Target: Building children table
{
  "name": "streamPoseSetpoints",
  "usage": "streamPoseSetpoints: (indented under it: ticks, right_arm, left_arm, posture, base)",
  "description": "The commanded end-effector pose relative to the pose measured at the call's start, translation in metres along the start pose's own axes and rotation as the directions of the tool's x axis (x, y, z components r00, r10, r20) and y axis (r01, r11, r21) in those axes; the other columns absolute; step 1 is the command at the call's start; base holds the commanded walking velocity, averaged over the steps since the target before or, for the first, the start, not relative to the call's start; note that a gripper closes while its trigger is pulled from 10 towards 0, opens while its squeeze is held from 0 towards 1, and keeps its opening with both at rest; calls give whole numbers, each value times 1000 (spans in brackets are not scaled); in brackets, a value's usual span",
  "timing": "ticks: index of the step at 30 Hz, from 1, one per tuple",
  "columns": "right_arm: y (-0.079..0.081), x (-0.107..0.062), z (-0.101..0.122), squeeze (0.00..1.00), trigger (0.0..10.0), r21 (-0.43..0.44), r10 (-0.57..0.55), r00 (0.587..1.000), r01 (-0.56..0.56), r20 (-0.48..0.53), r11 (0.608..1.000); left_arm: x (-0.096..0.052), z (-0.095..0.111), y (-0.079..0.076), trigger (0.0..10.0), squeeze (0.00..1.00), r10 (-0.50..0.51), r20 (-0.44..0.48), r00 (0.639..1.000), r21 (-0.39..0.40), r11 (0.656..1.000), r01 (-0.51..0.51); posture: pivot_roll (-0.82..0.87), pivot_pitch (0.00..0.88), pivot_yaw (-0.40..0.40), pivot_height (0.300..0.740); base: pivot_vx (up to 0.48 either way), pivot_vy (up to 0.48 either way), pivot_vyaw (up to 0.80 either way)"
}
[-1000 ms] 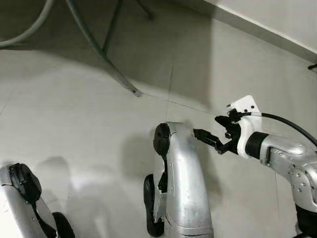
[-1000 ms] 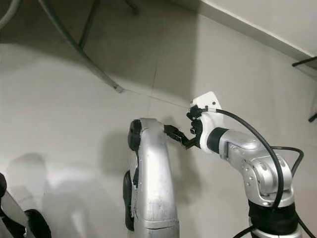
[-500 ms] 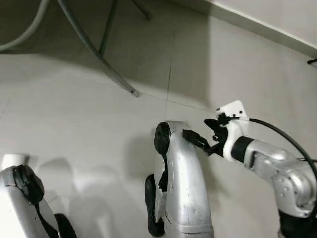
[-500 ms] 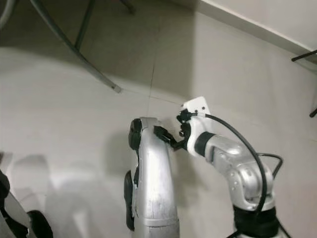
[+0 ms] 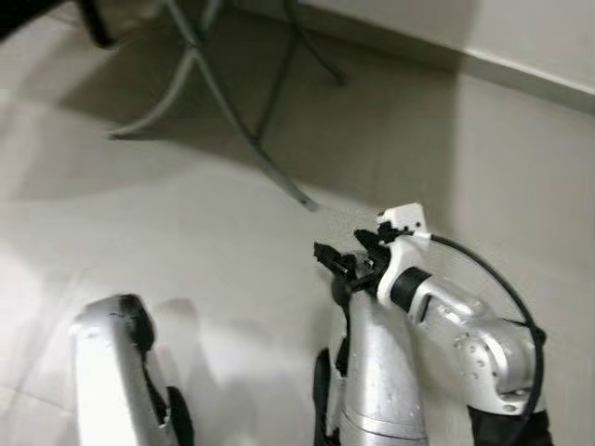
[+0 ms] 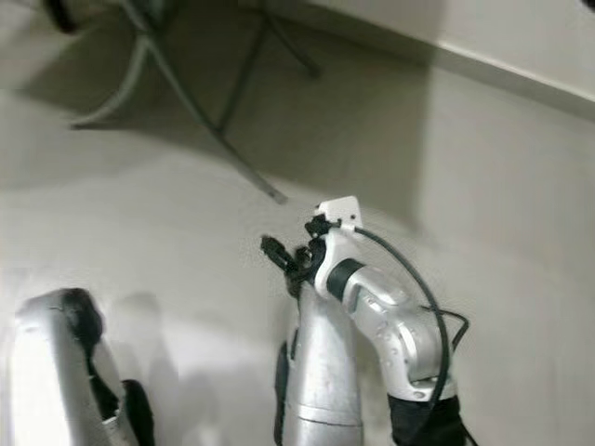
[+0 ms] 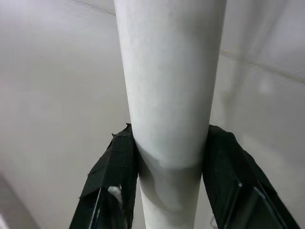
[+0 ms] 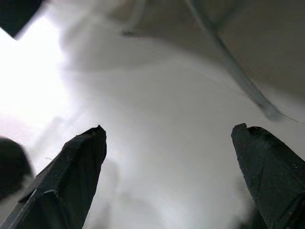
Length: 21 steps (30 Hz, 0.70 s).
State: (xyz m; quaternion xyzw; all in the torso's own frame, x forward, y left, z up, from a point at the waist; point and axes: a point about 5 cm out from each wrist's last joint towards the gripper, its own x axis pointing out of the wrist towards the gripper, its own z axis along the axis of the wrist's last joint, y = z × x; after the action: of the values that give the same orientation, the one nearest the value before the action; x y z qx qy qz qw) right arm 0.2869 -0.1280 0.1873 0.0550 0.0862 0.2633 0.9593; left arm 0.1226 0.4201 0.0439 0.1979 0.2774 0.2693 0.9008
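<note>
A white round table leg [image 7: 169, 71] is clamped between the two black fingers of my left gripper [image 7: 169, 130] and runs on past them over the pale tiled floor. My right gripper [image 5: 328, 259] is held out low in front of me, above the floor, on a silver arm [image 5: 465, 325] with a black cable. Its fingers [image 8: 81, 157] stand wide apart with nothing between them, pointing toward a grey metal frame [image 5: 251, 139].
The grey tubular frame [image 6: 223, 121] stands on the floor ahead at the left, one foot [image 6: 277, 196] ending close to my right gripper. A wall and skirting [image 5: 521, 70] run along the back right. Two silver limbs of mine [image 5: 107, 372] [image 5: 372, 381] fill the foreground.
The camera has swung, bringing more of the grey frame into view. My right gripper has moved left, from beside the middle silver limb to over its top.
</note>
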Motion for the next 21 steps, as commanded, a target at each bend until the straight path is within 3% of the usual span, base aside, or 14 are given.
streamPoseSetpoints:
  ticks: [1,3,5,6,8,9,11,12,14,21]
  right_arm:
    - [-1,-1,-8,0,10000,15,-6,1000,6,-12,1000]
    - [2,1,-11,0,10000,28,11,1000,-11,0,1000]
    - [2,1,-11,0,10000,28,11,1000,-11,0,1000]
    - [5,1,-12,0,10000,31,36,999,-36,8,999]
    - [23,0,-12,0,10000,-5,178,983,-178,34,984]
    - [23,0,-12,0,10000,-5,178,983,-178,34,984]
    - [39,-4,-8,0,10000,-57,338,939,-334,66,941]
    - [39,-4,-8,0,10000,-57,338,939,-334,66,941]
    - [47,-9,-2,0,10000,-91,422,903,-415,85,905]
    - [52,-13,-5,0,10000,-124,478,876,-468,67,875]
  left_arm:
    - [-5,-4,-9,10000,0,-27,-12,1000,-12,1000,27]
    - [-14,20,-30,10000,0,-75,95,993,-12,997,77]
    - [-14,20,-30,10000,0,-75,95,993,-12,997,77]
    - [-17,30,-37,10000,0,-91,134,987,-17,995,94]
    - [-20,51,-45,10000,0,-87,202,975,-32,995,96]
    - [-20,51,-45,10000,0,-87,202,975,-32,995,96]
    - [-19,74,-40,10000,0,-37,275,961,-60,997,56]
    - [-19,74,-40,10000,0,-37,275,961,-60,997,56]
    - [-19,85,-37,10000,0,-1,295,955,-93,995,30]
    - [-33,97,-50,10000,0,-21,318,948,-95,994,53]
  posture:
    - [-4,207,-34,395]
    - [17,173,-27,405]
    - [17,173,-27,405]
    - [25,155,-23,410]
    - [36,117,-21,420]
    - [36,117,-21,420]
    - [43,68,-16,435]
    - [43,68,-16,435]
    - [41,33,-11,450]
    - [41,2,-15,465]
  base:
    - [0,0,0]
    - [0,0,0]
    - [0,0,0]
    - [0,0,0]
    - [0,0,0]
    - [0,0,0]
    - [0,0,0]
    - [0,0,0]
    - [0,0,0]
    - [0,0,0]
